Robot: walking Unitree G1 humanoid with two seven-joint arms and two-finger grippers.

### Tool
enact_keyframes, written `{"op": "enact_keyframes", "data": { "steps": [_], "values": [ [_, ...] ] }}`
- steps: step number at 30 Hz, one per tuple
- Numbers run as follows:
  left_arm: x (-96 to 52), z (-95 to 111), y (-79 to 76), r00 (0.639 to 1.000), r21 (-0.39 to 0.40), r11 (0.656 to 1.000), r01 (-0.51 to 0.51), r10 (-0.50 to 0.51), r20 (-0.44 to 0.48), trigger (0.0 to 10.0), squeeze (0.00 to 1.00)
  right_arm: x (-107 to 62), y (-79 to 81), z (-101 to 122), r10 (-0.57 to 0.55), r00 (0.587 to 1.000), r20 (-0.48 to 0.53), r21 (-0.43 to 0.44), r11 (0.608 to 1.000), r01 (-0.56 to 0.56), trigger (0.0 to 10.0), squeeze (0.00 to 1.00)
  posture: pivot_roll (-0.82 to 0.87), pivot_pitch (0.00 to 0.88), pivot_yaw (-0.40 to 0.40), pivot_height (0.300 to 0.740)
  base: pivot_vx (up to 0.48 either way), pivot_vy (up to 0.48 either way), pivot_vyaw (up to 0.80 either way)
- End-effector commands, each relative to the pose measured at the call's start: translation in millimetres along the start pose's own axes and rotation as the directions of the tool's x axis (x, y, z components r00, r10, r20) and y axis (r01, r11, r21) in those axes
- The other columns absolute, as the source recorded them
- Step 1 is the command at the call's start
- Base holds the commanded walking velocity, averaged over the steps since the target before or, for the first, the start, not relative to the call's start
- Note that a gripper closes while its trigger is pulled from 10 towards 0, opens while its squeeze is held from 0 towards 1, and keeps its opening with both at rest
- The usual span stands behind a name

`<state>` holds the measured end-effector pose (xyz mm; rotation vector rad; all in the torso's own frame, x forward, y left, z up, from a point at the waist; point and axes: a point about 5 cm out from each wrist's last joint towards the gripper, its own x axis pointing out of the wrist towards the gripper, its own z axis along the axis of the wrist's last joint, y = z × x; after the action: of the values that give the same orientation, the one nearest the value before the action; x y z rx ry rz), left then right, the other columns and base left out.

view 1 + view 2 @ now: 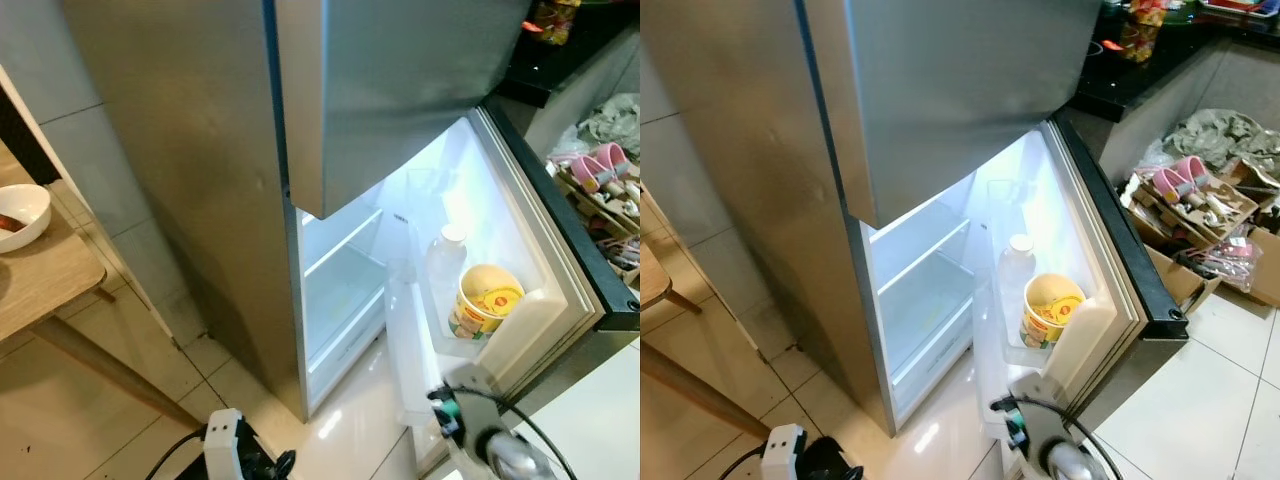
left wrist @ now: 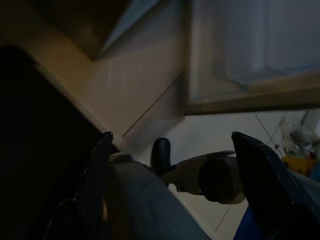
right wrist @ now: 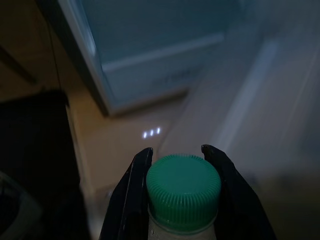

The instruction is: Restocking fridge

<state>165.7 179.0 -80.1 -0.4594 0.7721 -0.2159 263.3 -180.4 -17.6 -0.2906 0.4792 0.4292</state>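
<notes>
The right tool (image 3: 182, 200) is clenched on a green-capped bottle (image 3: 183, 187), one black finger (image 3: 132, 200) on each side of the ribbed cap and neck, low in front of the open fridge. The body below the cap looks pale and wet with droplets, so I judge it a filled plastic bottle: fairly heavy, stiff enough at the neck, slippery lower down. The neck just under the cap is the sensible hold, since the ribs and the cap's lip should stop it sliding through; a hold on the body would likely slip.

The left tool (image 2: 170, 165) hangs low near the floor with its fingers spread apart, grasping nothing.

Beyond the right tool, the lower fridge door (image 1: 560, 270) stands open. Its white door shelf (image 1: 470, 345) already carries a clear bottle with a white cap (image 1: 447, 262) and, just beside it, a yellow tub (image 1: 487, 300). The lit compartment (image 1: 345, 290) inside has bare white shelves.

The floor (image 1: 130, 420) is pale glossy tile. A wooden desk (image 1: 40, 275) to the robot's left carries a white bowl (image 1: 22, 213). To the right, a dark counter (image 1: 1140, 75) and a clutter of slippers and boxes (image 1: 1190, 200) lie on the floor.
</notes>
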Motion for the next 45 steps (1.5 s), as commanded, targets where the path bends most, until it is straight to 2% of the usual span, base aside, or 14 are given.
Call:
{"op": "enact_keyframes", "data": {
  "steps": [1,6,10,12,16,21,28,31,33,35,36,39,44,45],
  "values": [
    [-9.0,-9,11.3,0.998,-0.004,0.998,-0.057,0.057,-0.028,10.0,0.0,2.3,1.0,7,0.026,0.999,0.035,-0.03,0.999,-0.025,10.0,0.0,-0.05,0.084,-0.021,0.74,0.0,0.0,0.0],
    [-13.5,-17,14.7,0.995,-0.009,0.996,-0.087,0.086,-0.053,10.0,0.0,7.7,-2.7,25,0.032,0.995,0.092,-0.112,0.994,-0.022,10.0,0.0,-0.04,0.087,-0.024,0.74,0.0,0.0,0.0],
    [-14.5,-19,15.1,0.994,-0.012,0.995,-0.095,0.094,-0.058,10.0,0.0,8.8,-7.2,33,0.023,0.992,0.123,-0.131,0.991,-0.007,10.0,0.0,-0.04,0.089,-0.024,0.74,0.0,0.0,0.0],
    [-15.5,-23,14.7,0.993,-0.014,0.995,-0.095,0.094,-0.068,10.0,0.0,11.3,-14.3,53,0.031,0.98,0.198,-0.16,0.987,0.001,10.0,0.0,-0.04,0.088,-0.026,0.74,0.0,0.0,0.0],
    [-15.3,-24,13.8,0.993,-0.014,0.995,-0.096,0.095,-0.072,10.0,0.0,12.0,-20.1,64,0.031,0.972,0.232,-0.193,0.981,0.014,10.0,0.0,-0.04,0.087,-0.028,0.74,0.0,0.0,0.0],
    [-12.5,-24,10.1,0.994,-0.017,0.996,-0.087,0.085,-0.068,10.0,0.0,11.2,-36.5,75,-0.027,0.971,0.238,-0.214,0.974,0.079,10.0,0.0,-0.05,0.094,-0.033,0.74,0.0,0.0,0.0],
    [-11.9,-25,8.5,0.995,-0.018,0.997,-0.08,0.079,-0.068,10.0,0.0,3.2,-58.0,66,-0.152,0.97,0.192,-0.202,0.961,0.19,10.0,0.0,-0.04,0.1,-0.038,0.74,0.0,0.0,0.0],
    [-13.9,-28,9.1,0.994,-0.023,0.996,-0.081,0.079,-0.074,10.0,0.0,-12.6,-82.1,49,-0.275,0.952,0.136,-0.185,0.937,0.297,10.0,0.0,-0.04,0.099,-0.04,0.74,0.0,0.0,0.0],
    [-14.2,-29,9.0,0.994,-0.023,0.997,-0.08,0.078,-0.075,10.0,0.0,-17.7,-88.5,44,-0.304,0.945,0.122,-0.177,0.93,0.322,10.0,0.0,-0.04,0.099,-0.042,0.74,0.0,0.0,0.0],
    [-14.5,-29,9.0,0.994,-0.024,0.997,-0.079,0.077,-0.074,10.0,0.0,-30.3,-104.2,35,-0.377,0.921,0.095,-0.158,0.908,0.388,10.0,0.0,-0.04,0.102,-0.041,0.74,0.0,0.0,0.0],
    [-14.7,-30,9.1,0.994,-0.024,0.997,-0.079,0.077,-0.075,10.0,0.0,-44.5,-120.2,27,-0.449,0.891,0.068,-0.153,0.878,0.454,10.0,0.0,-0.04,0.099,-0.043,0.74,0.0,0.0,0.0],
    [-14.9,-30,9.5,0.994,-0.021,0.997,-0.08,0.078,-0.078,10.0,0.0,-64.8,-141.0,17,-0.544,0.838,0.034,-0.158,0.825,0.542,10.0,0.0,-0.04,0.099,-0.046,0.74,0.0,0.0,0.0],
    [-14.9,-29,9.9,0.994,-0.018,0.997,-0.081,0.079,-0.08,10.0,0.0,-74.3,-149.2,13,-0.58,0.814,0.025,-0.145,0.804,0.577,10.0,0.0,-0.04,0.092,-0.045,0.74,0.0,0.0,0.0],
    [-14.2,-28,9.5,0.994,-0.016,0.997,-0.078,0.076,-0.079,10.0,0.0,-71.6,-145.0,13,-0.56,0.828,0.03,-0.122,0.82,0.559,10.0,0.0,-0.05,0.089,-0.044,0.74,0.0,0.0,0.0]
  ]
}}
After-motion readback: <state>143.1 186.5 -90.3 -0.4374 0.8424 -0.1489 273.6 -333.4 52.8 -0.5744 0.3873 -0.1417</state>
